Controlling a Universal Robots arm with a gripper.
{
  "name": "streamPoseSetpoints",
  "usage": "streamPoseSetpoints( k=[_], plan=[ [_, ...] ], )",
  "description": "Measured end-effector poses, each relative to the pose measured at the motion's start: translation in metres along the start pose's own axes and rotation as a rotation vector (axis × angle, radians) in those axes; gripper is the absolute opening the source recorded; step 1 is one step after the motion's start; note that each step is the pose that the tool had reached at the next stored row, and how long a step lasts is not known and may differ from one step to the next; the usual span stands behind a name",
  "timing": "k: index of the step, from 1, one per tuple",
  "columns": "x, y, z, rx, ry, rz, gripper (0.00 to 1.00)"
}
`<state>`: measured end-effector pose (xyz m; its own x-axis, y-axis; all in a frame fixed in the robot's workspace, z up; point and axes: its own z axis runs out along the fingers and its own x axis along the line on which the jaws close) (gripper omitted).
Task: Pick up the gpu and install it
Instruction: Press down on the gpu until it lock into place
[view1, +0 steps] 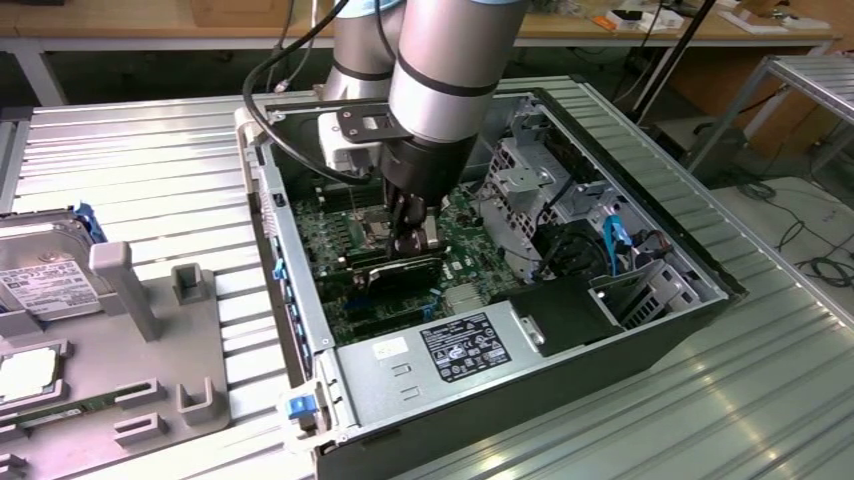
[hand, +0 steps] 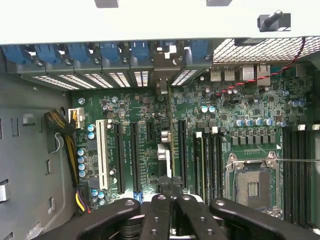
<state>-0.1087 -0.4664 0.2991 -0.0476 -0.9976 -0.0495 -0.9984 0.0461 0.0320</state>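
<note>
Gripper (hand: 170, 200) right up close, jaws pinched together on the top edge of the gpu (view1: 398, 270), which stands on edge over the motherboard (hand: 200, 130) inside the computer case (view1: 641, 320). Thin, rigid, likely fragile card; the edge hold looks sensible.

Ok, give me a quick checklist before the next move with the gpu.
1. Gripper shut on gpu: ok.
2. Gpu inside the case, over the motherboard: ok.
3. Gpu upright, long edge down: ok.
4. Cables away from the gpu: ok.
5. Gpu fully seated in its slot: cannot tell.
</note>
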Motion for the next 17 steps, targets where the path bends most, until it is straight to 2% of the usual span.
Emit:
streamPoseSetpoints(
  k=[4, 6, 7, 8, 12, 17],
  plan=[
    [0.0, 0.0005, 0.0003, 0.0, 0.0011, 0.0, 0.11],
    [0.0, 0.0053, 0.0034, 0.0016, 0.0015, 0.0, 0.11],
    [0.001, 0.0095, 0.0067, 0.0019, 0.0015, 0.0, 0.11],
    [0.001, 0.0172, 0.0132, 0.0019, 0.0015, 0.0, 0.11],
    [0.0, 0.0176, 0.0219, 0.0019, 0.0004, 0.0, 0.11],
    [0.0, 0.0179, 0.0254, 0.0018, 0.0006, 0.0, 0.11]
  ],
)
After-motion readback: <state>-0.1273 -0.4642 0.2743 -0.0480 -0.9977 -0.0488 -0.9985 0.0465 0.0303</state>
